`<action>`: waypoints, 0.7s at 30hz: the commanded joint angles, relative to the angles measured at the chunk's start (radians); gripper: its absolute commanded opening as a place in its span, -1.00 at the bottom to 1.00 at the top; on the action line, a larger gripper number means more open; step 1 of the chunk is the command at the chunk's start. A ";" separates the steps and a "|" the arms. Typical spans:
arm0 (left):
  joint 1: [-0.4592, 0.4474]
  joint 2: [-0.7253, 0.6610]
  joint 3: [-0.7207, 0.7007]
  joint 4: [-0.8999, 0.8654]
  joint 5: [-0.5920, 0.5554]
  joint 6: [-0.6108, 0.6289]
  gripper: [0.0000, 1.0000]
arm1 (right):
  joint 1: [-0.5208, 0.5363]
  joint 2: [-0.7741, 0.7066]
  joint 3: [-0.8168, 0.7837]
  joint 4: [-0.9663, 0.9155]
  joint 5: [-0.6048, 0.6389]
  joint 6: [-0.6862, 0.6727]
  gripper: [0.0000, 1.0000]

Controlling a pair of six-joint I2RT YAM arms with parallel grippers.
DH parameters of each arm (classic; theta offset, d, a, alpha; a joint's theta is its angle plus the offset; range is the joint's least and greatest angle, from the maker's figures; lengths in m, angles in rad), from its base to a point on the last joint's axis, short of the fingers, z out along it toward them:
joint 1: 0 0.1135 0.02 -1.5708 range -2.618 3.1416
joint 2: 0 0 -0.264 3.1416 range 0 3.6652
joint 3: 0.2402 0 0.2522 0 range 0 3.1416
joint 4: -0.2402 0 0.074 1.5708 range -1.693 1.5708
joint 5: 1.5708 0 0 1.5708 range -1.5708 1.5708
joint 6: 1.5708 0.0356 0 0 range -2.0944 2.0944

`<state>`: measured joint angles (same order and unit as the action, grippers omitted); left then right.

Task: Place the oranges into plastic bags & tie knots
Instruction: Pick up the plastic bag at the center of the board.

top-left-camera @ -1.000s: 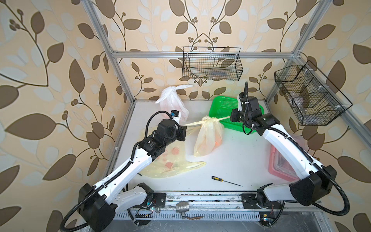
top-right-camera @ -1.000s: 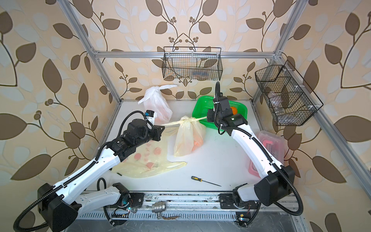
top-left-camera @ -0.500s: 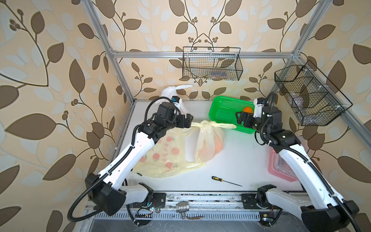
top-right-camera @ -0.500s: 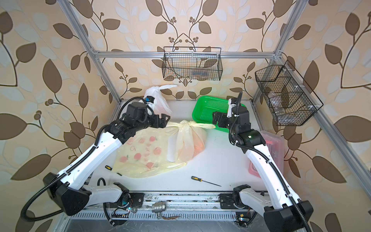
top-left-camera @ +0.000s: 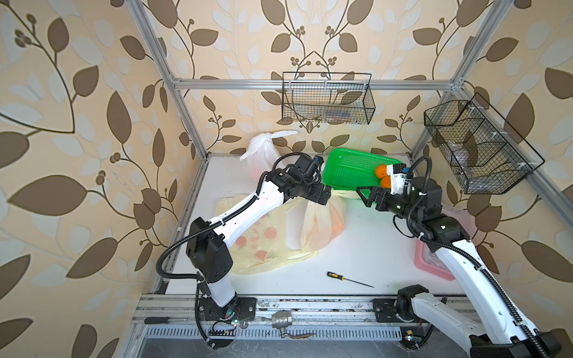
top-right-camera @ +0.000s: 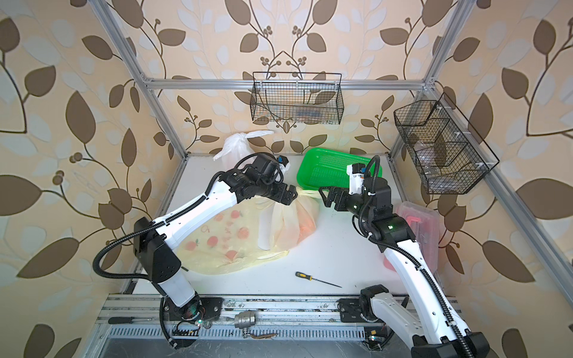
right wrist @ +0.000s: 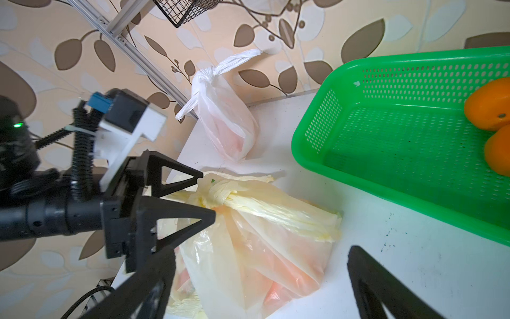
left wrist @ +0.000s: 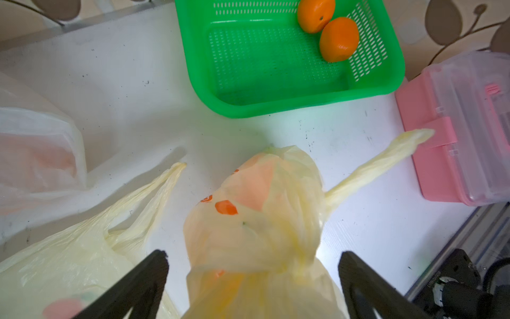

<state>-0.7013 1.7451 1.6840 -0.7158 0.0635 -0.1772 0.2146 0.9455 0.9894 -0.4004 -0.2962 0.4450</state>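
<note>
White arms, black joints, ribbed cables

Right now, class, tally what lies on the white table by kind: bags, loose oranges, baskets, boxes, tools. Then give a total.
Plastic bags: 3 (one white, two yellow)
Loose oranges: 2
Green basket: 1
Pink box: 1
Screwdriver: 1
Total: 8

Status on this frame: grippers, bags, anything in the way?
Left gripper and right gripper open, empty. Pale yellow fruit-print plastic bag knotted, between them. Two round oranges in green mesh basket. No obstruction.
</note>
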 commanded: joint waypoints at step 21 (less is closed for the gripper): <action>0.369 -0.526 -0.152 -0.132 -0.227 0.112 -1.00 | 0.443 0.184 0.119 0.145 0.339 -0.103 1.00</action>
<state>-0.4496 1.3167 1.5383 -0.8459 -0.0658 -0.0837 0.6312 1.0790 1.0798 -0.3397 0.0025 0.3492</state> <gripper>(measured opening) 0.052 0.998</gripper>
